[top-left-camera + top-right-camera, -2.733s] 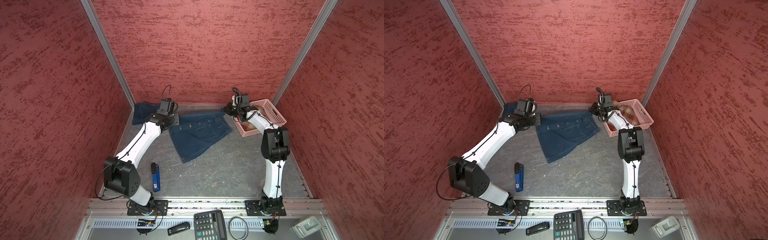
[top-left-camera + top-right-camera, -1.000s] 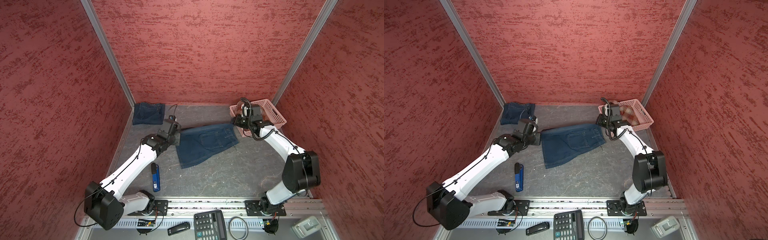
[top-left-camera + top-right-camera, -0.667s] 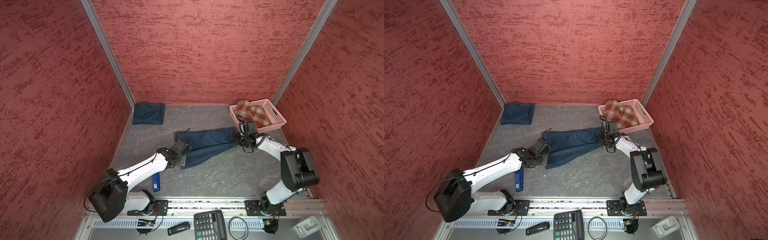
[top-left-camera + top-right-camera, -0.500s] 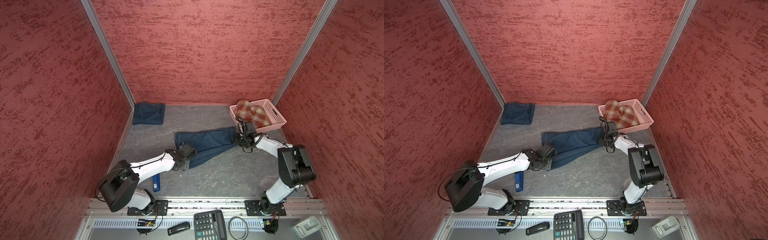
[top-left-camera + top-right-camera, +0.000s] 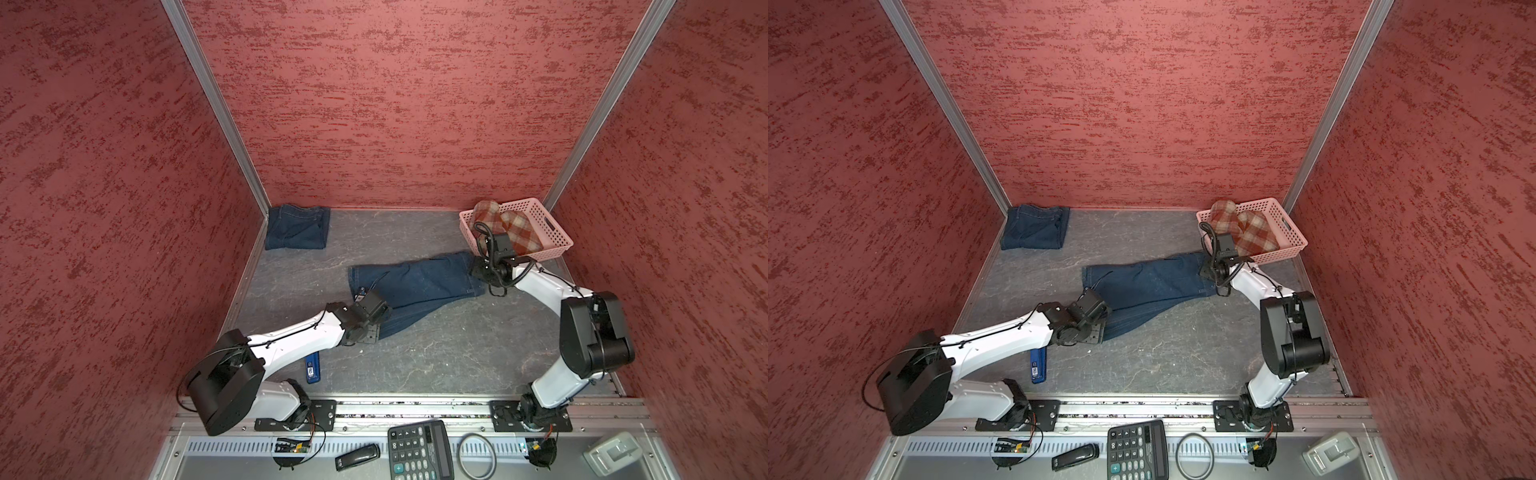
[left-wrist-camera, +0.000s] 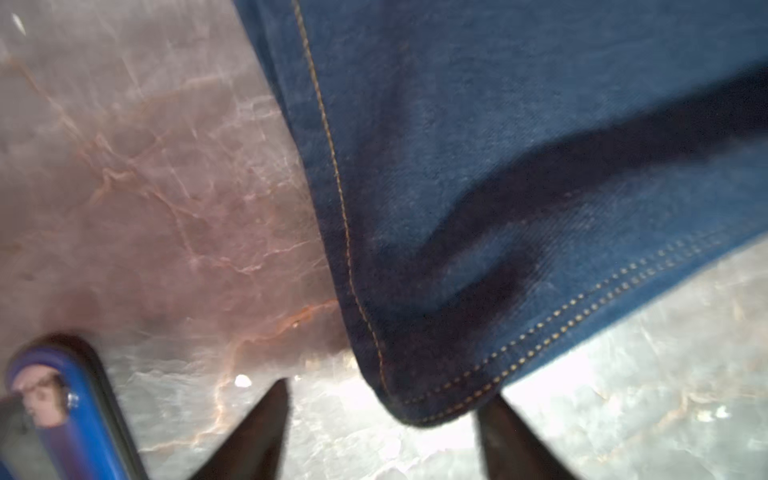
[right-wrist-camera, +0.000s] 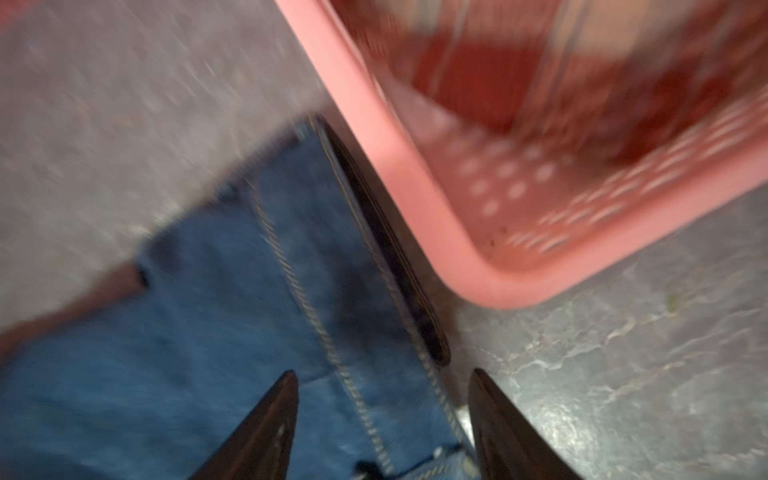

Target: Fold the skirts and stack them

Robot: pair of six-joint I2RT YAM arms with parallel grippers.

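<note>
- pink basket point(image 5: 559, 249) point(image 5: 1295, 248) point(image 7: 415, 195): perforated plastic, far right corner of the table point(image 5: 436, 361); landmark for the entries below.
- plaid skirt point(image 5: 517, 228) point(image 5: 1250, 230): rust-red and cream, bunched inside the basket, one end rising above its far rim.
- denim skirt point(image 5: 419, 280) point(image 5: 1150, 282) point(image 6: 498, 145) point(image 7: 199, 332): dark blue, doubled over on the table; one end just beside the basket's near left corner, the rest running away from the basket toward the left arm.
- folded denim skirt point(image 5: 297, 227) point(image 5: 1036, 227): small neat pile, well apart from the basket, at the opposite end of the same back wall.
- left claw point(image 6: 388, 392): spread wide, holding nothing; the stitched corner of the denim skirt farthest from the basket lies loose just ahead of its tips.
- right claw point(image 7: 382, 374): spread apart, gripping nothing, low over the skirt's edge next to the basket corner; view blurred.
- small blue oblong item point(image 5: 312, 368) point(image 5: 1038, 365) point(image 6: 62, 415): on the table under the left arm, far from the basket.
</note>
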